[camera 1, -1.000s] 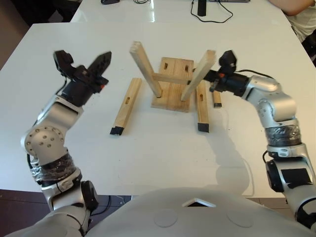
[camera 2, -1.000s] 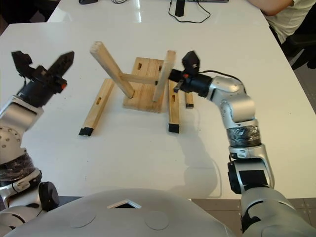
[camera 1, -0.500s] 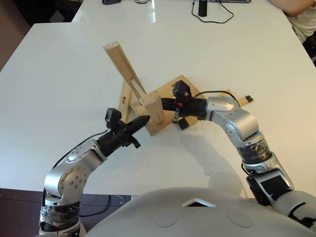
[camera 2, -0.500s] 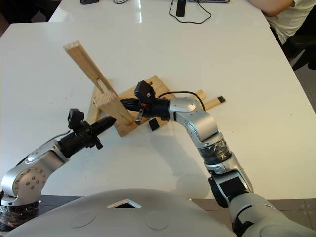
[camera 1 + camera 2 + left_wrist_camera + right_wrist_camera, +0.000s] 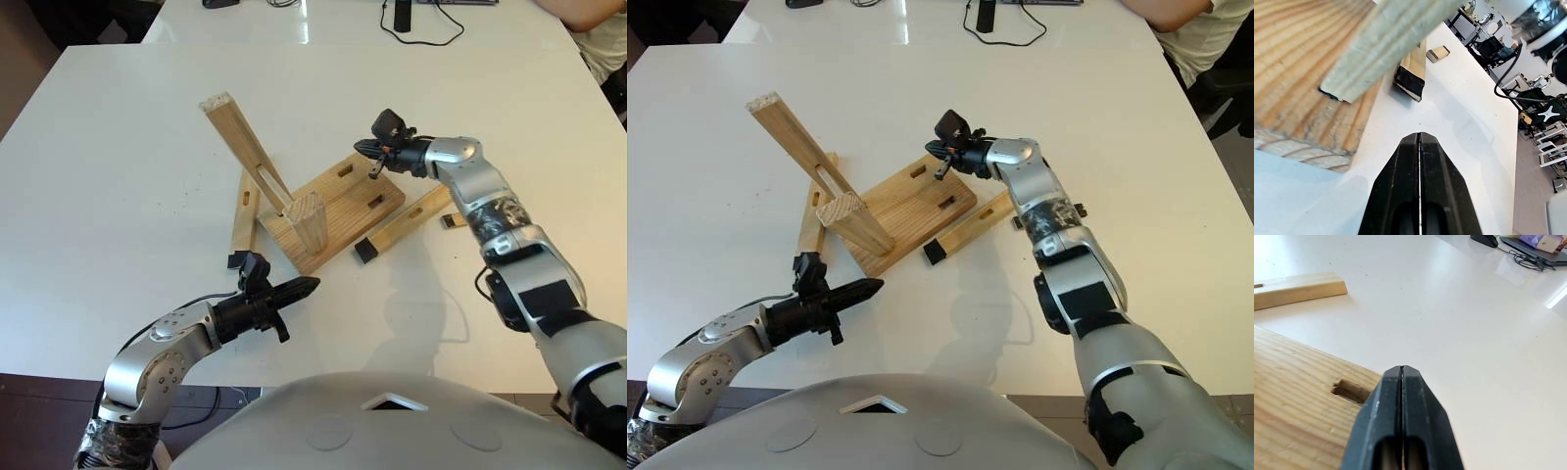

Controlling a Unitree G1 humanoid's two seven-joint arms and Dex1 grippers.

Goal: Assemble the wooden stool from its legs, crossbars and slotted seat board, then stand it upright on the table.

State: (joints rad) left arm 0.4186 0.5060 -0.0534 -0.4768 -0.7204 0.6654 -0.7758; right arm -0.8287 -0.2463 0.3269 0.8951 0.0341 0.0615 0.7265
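A white table is spread beneath everything, and the slotted seat board is laid flat on it near the middle, turned cornerwise to the table's edges. Two legs are raised from the board's left end: a long leg is tilted up and away toward the far left, and a nearer leg is tipped toward the camera so that its end grain is shown. Whether a crossbar joins them cannot be told. A loose leg is laid on the table just beside the board's left edge, partly hidden behind the raised pair. A second loose leg, tipped in black at its near end, is laid just beside the board's right edge. The right gripper is held over the board's far corner, close to a slot, its fingers pressed together on nothing. The left gripper is held low over the table near the board's near corner, likewise clenched and empty. A short wooden piece is left near the second loose leg's far end.
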